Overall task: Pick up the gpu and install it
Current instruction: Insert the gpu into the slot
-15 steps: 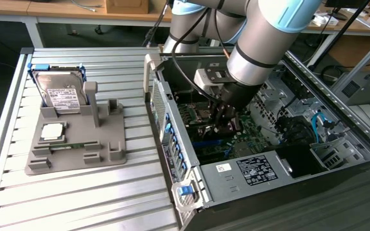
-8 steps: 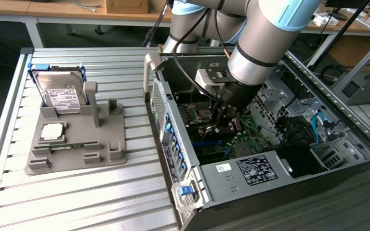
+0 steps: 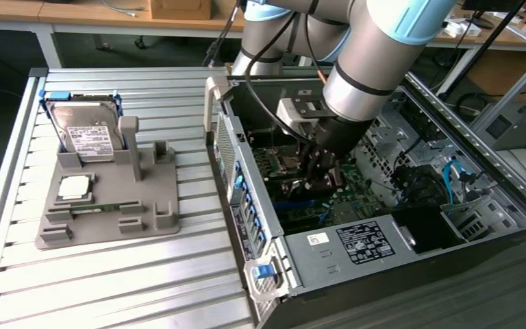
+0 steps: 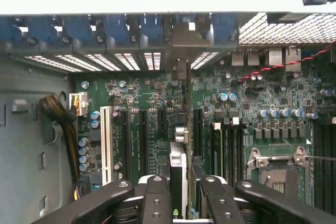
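1. Gripper (image 3: 322, 175) (image 4: 182, 183) is down inside the open computer case (image 3: 300, 271), over the motherboard (image 4: 142, 93).
2. Claw clamped on the gpu (image 4: 178, 158); fingers (image 4: 156, 192) press it from both sides.
3. In the wrist view the gpu is edge-on and stands upright on the motherboard side of the case, among the long expansion slots, beside the white slot (image 4: 106, 140).
4. The gpu's far end points at the case's rear wall, where the blue slot clips (image 4: 110, 27) sit in a row.
5. Can't tell if the card edge is seated in a slot.
6. The empty CPU socket (image 4: 278, 171) is also in the case, to one side of the card.
7. Power supply (image 3: 364, 241) is at the case's near end in the exterior view.
8. Outside the case, to the exterior view's left, a gray fixture (image 3: 107, 229) sits on the slatted table (image 3: 107, 291).
9. The fixture holds the hard drive (image 3: 90, 137) upright and the CPU chip (image 3: 74, 186) flat.
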